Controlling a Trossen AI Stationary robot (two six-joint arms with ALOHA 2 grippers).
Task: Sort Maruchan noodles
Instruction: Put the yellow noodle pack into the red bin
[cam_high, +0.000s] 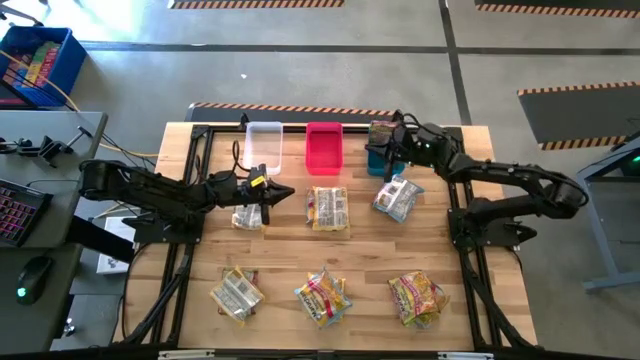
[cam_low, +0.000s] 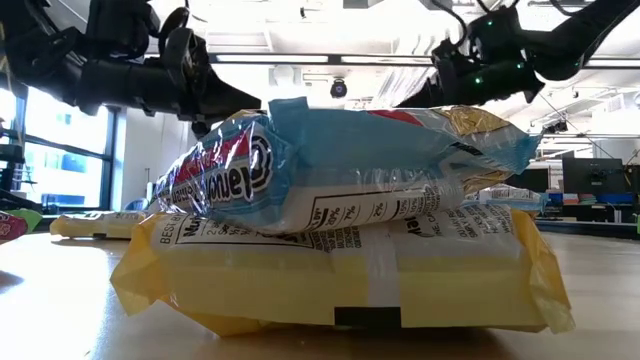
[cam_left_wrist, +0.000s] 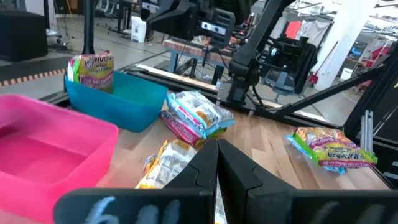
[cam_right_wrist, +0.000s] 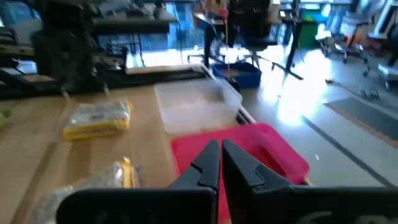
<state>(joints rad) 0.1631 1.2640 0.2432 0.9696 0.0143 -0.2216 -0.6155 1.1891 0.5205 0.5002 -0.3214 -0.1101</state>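
From above: three bins line the top edge of the wooden table (cam_high: 350, 260), a clear bin (cam_high: 264, 146), a red bin (cam_high: 324, 147) and a teal bin (cam_high: 380, 150) at upper centre. The Maruchan noodles (cam_high: 327, 208) lie in six piles: three across the middle of the frame, three along the bottom. The left gripper (cam_high: 283, 192) sits left of centre, fingers pinched together, empty, just beside the left middle pile. The right gripper (cam_high: 388, 160) hangs over the teal bin at upper right of centre, fingers together, nothing between them.

Table level now: two packets fill the frame, a blue-and-white one stacked on a yellow one (cam_low: 350, 270). Dark arms show at upper left and upper right.

Left wrist: its fingers (cam_left_wrist: 239, 174) meet at bottom centre, closed on nothing. One packet stands in the teal bin at upper left, the red bin is at lower left, more packets to the centre and right.

Right wrist: its fingers (cam_right_wrist: 245, 168) touch at bottom centre over the red bin, with the clear bin above and a yellow packet at left.
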